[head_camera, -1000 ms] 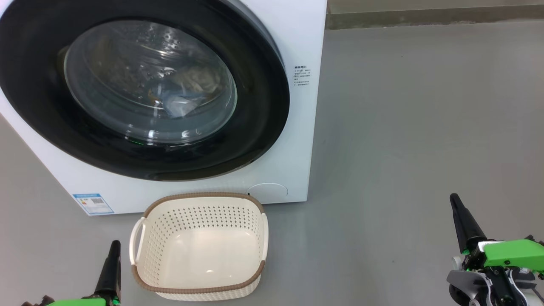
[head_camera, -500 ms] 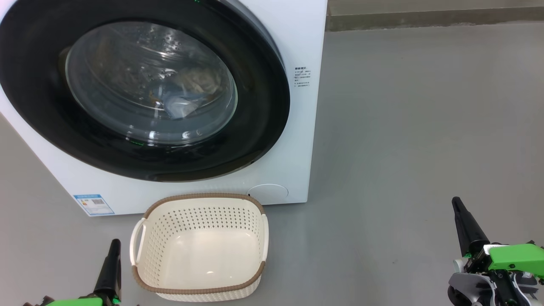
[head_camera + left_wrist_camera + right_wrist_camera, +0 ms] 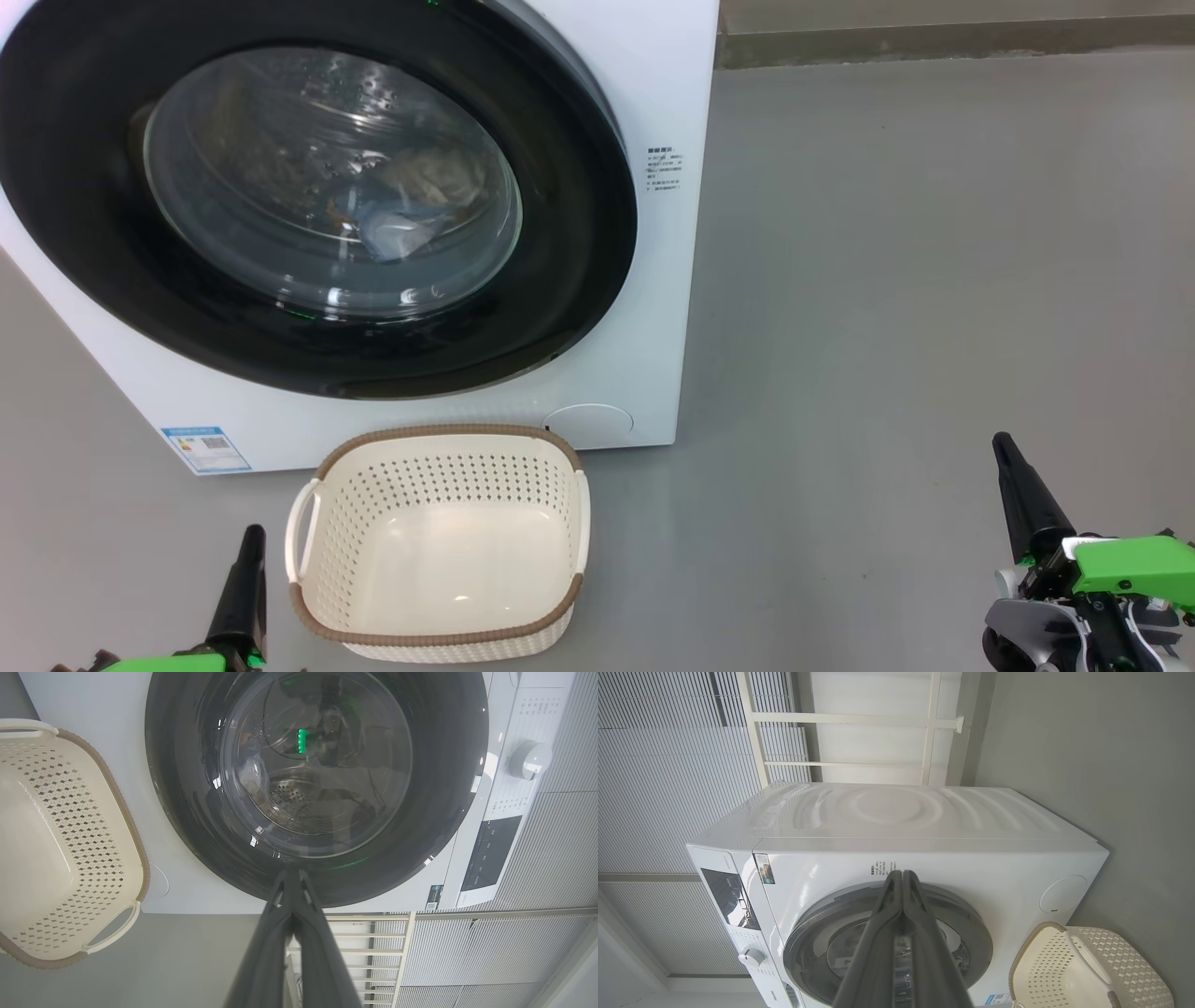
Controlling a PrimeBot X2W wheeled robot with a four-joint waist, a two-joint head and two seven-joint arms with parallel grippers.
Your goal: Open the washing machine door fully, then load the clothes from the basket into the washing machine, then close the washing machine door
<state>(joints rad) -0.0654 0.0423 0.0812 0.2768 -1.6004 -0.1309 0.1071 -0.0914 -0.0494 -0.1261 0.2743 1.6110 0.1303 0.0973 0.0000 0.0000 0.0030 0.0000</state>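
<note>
The washing machine (image 3: 667, 93) fills the upper left of the head view. The washing machine door (image 3: 560, 233) lies flat against its front, black rim all round. Behind the glass the clothes (image 3: 401, 219) show as a light-blue and cream heap in the drum. In front stands the basket (image 3: 448, 429) with its bare cream bottom showing. My left gripper (image 3: 252, 534) is shut, low and left of the basket. My right gripper (image 3: 1001, 441) is shut, far right over the floor. The left wrist view has the left gripper (image 3: 292, 873) pointing at the door (image 3: 187, 788).
Grey floor (image 3: 887, 280) stretches to the right of the machine up to a wall base (image 3: 934, 37). In the right wrist view my right gripper (image 3: 901, 873) points at the machine's front (image 3: 994, 877), with the basket (image 3: 1134, 970) at the lower right and white railings (image 3: 859, 718) behind.
My right gripper has sunk a little in the head view over the first half second. Since then nothing has moved; the left gripper, door and basket stay put.
</note>
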